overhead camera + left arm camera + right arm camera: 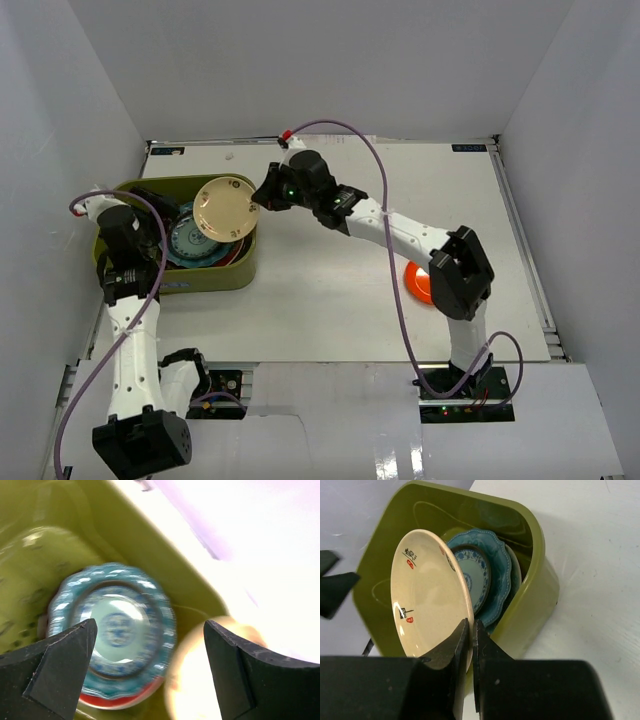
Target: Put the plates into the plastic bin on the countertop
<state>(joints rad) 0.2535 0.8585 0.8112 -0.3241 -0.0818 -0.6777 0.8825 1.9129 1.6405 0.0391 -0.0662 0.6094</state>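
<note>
Left of frame: olive-green bin [200,280], scalloped teal plate [195,248] flat inside, small blue-patterned plate [472,575] on it; small beige plate [226,208] tilted above bin. Right: orange plate [418,285] flat on white countertop [320,290].

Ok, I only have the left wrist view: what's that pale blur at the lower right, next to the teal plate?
Observer: The small beige plate, its rim pinched by the right gripper, fingers shut.
Operator: Is it down in the bin?
Observer: Not flat. The top view shows it tilted over the right end of the plastic bin, above the teal plate.
Operator: Anything outside the bin?
Observer: One orange plate on the countertop, partly hidden under the right arm.
</note>
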